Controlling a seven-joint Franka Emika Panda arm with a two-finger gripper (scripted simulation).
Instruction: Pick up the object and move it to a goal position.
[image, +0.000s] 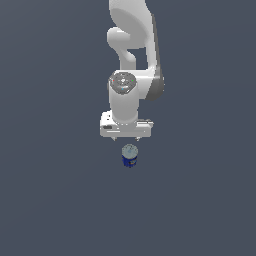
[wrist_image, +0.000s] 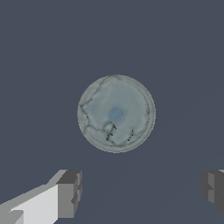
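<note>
The object is a small blue can (image: 130, 156) with a pale grey top, standing upright on the dark floor. In the wrist view I see only its round grey top (wrist_image: 116, 113), seen straight from above. My white gripper (image: 126, 138) hangs above and just behind the can in the exterior view, not touching it. In the wrist view the gripper (wrist_image: 140, 192) is open, with its two grey fingertips (wrist_image: 70, 192) wide apart and nothing between them. The can lies just beyond the fingertips, roughly in line with the gap between them.
The dark grey floor (image: 60, 200) spreads flat around the can. The white arm (image: 132, 45) rises behind the gripper in the exterior view. No other object shows.
</note>
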